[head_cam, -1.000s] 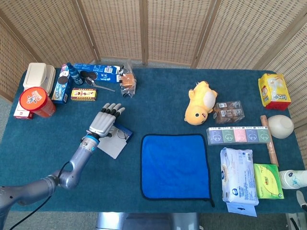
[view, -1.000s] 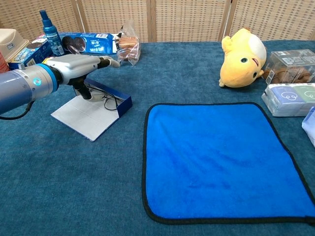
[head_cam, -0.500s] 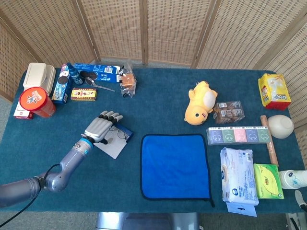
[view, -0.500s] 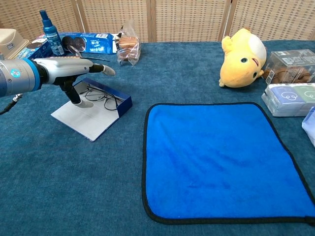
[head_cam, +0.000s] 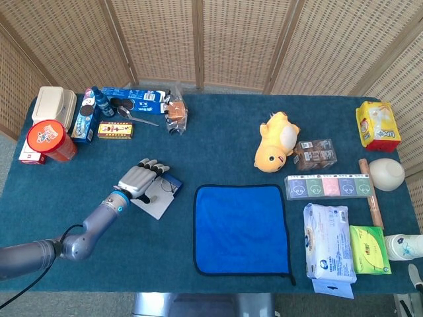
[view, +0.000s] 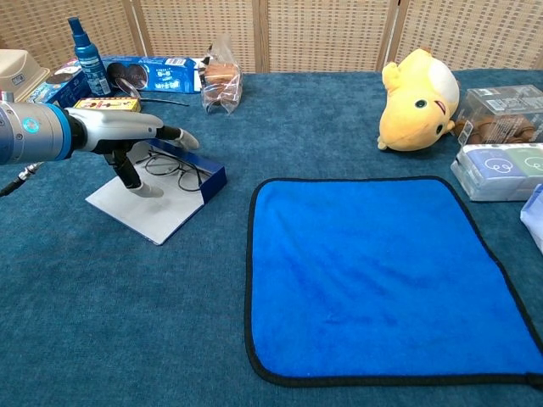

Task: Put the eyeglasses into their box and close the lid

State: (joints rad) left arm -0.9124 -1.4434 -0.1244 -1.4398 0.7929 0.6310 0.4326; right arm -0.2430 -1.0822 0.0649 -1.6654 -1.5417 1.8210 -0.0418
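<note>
left hand [view: 127, 140] hovers over the open box [view: 165, 182], fingers spread flat and apart, holding nothing; its thumb points down toward the white lid [view: 140, 206] lying flat on the cloth-covered table [view: 170, 322]. the right hand's fingertips show at the lower right edge of the head view. the eyeglasses [view: 174, 168] already sit inside the blue tray of the box, frame partly hidden behind the hand, so what remains looks like swinging the lid over.

risk from here: the lid lies flush on the table with little edge to catch, so a finger could skid over it or push the whole light box away instead of lifting it. a glasses arm appears to ride near the tray wall; if it sticks up, the lid could jam on it or bend it.

nearby, a blue towel [view: 373, 271] lies just right of the box, apart from it. a snack bag [view: 222, 83], cookie pack [view: 157, 74] and spray bottle [view: 87, 58] stand behind, well clear. the yellow plush [view: 417, 100] is far right. nothing blocks the lid's swing.
</note>
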